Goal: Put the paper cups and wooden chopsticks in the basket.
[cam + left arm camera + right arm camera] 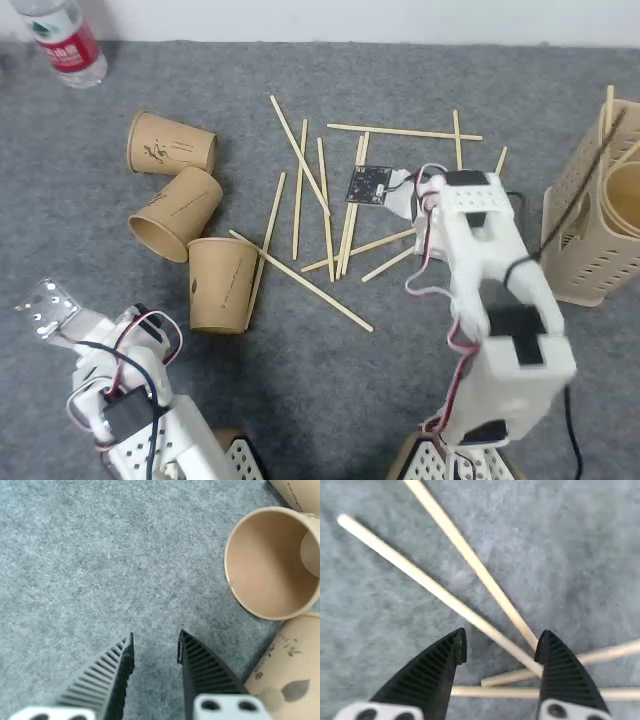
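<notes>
Left claw (156, 641) empty, narrow gap, over bare grey felt desk (330, 400) at near left, just beside three brown paper cups (185, 215) lying on their sides. The cups could roll away or crush if pinched on the thin wall. Pale wooden chopsticks (325, 205) scattered mid-desk, several crossing. Right claw (503, 641) spread wide, empty, straddling two crossed sticks. Closing likely catches both, and one may slip out or flick its neighbours; tips may also snag the felt. Beige slotted plastic basket (580, 250) at right edge, already holding a cup and sticks; long sticks could catch its rim and tip it.
</notes>
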